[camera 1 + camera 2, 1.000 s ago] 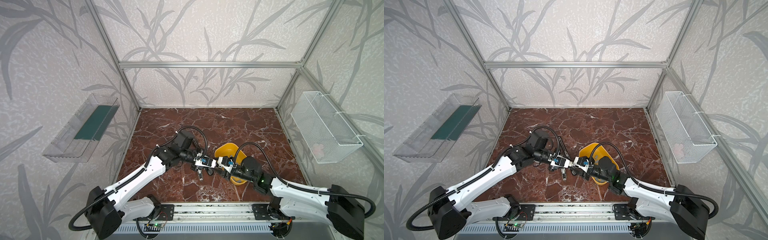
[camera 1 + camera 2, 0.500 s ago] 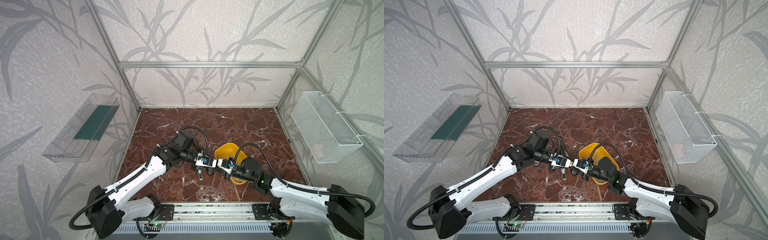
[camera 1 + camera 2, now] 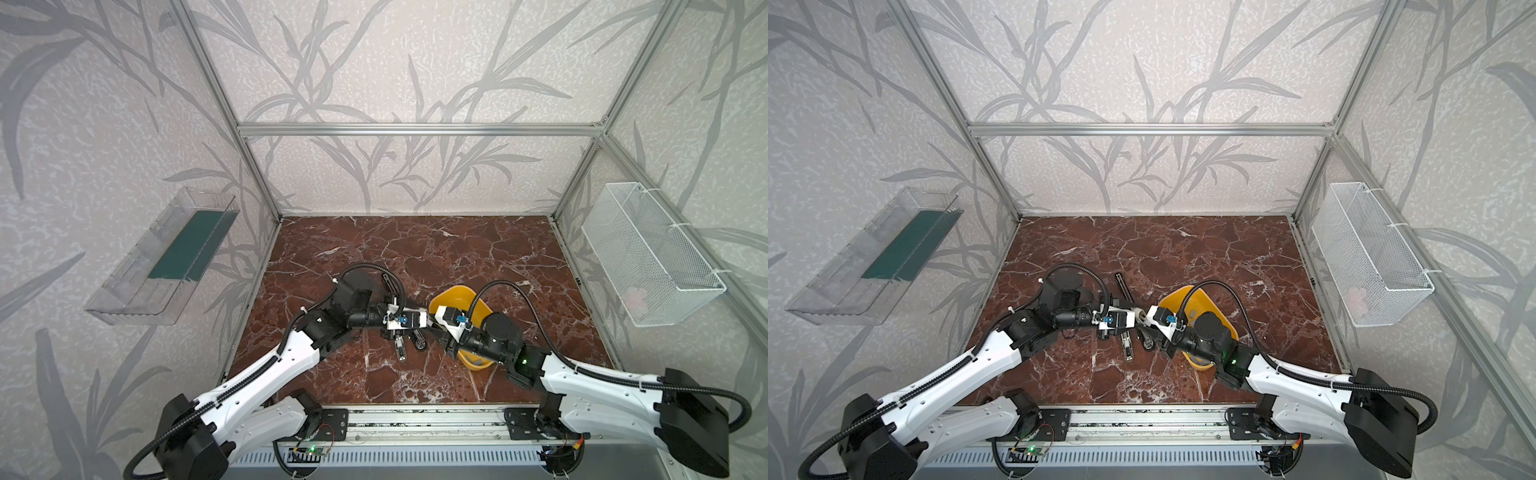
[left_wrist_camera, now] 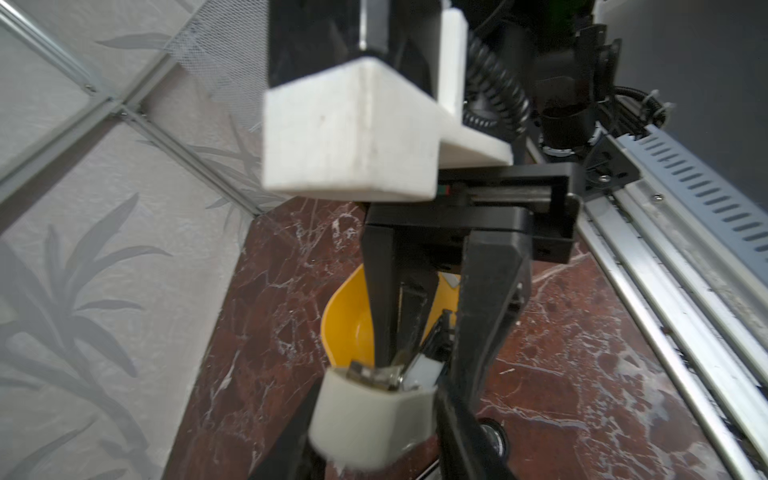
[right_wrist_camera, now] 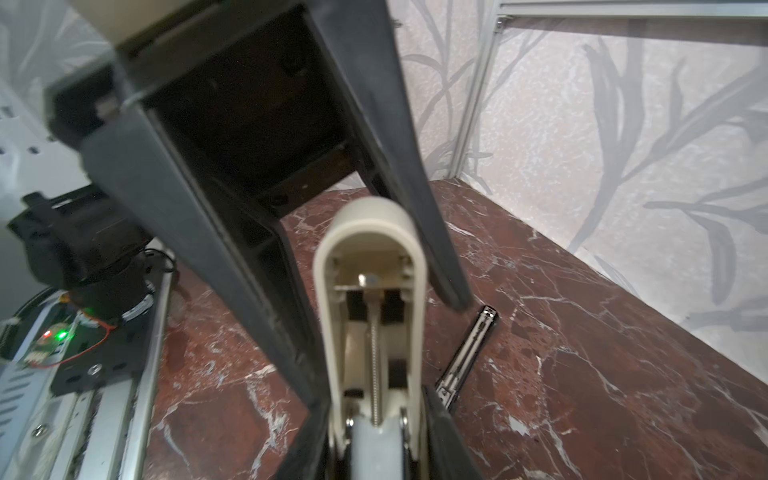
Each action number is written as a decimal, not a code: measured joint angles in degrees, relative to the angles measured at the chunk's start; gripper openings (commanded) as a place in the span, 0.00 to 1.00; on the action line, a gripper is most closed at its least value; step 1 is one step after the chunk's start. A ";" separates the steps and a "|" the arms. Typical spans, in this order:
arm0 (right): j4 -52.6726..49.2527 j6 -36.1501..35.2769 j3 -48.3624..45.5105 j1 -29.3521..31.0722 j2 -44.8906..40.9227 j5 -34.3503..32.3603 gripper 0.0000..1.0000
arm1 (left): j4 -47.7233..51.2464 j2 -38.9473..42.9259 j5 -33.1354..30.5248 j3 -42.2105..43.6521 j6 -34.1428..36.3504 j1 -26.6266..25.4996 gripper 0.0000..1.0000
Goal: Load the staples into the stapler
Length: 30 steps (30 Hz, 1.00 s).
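Note:
The stapler, a cream rounded shell (image 5: 370,257) with a spring rod inside, hangs above the table between both arms. My right gripper (image 5: 376,415) is shut on one end of it. My left gripper (image 4: 374,432) stands open around its other end (image 4: 365,415), with a small gap on one side. Another thing (image 3: 1122,284), long, slim and black with a silver tip, lies flat behind the left gripper (image 3: 1133,320) and beside the shell in the right wrist view (image 5: 469,353). A small silvery strip (image 3: 1192,312), seemingly the staples, lies in the yellow bowl (image 3: 1208,297).
Under the grippers a black and silver bar (image 3: 401,351) and a round black piece (image 3: 419,343) show near the tabletop. On the left wall hangs a clear tray (image 3: 162,257), on the right wall a white wire basket (image 3: 648,253). A metal rail (image 3: 415,419) runs along the front.
The right gripper has closed on the cream shell. The left gripper's fingers have come apart from it. The left arm has drawn back a little and turned; the right arm has hardly shifted.

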State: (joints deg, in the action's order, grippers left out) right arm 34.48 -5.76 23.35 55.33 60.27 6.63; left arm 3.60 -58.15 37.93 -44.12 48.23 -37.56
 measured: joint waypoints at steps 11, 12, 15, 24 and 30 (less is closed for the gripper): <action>-1.70 3.76 0.68 2.84 1.95 -10.25 0.00 | -23.08 -0.26 -22.14 2.73 -9.88 9.73 0.51; -4.57 5.46 2.69 2.84 2.69 -11.45 0.00 | -24.68 -0.70 -24.52 2.73 -10.82 10.43 0.51; -11.47 10.19 9.55 2.84 5.44 -14.27 0.00 | -27.12 -1.79 -29.83 2.71 -13.51 12.22 0.52; -31.93 22.47 29.46 13.18 22.84 -24.17 0.00 | -30.08 -3.26 -43.41 2.60 -15.93 14.78 0.52; -50.82 34.32 47.63 21.38 39.19 -33.11 0.00 | -30.56 -3.41 -46.71 2.60 -15.87 15.61 0.55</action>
State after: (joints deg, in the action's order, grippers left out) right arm -16.34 28.56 70.98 76.71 99.46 -26.48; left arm -26.96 -61.56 -8.78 -41.52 32.36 -21.96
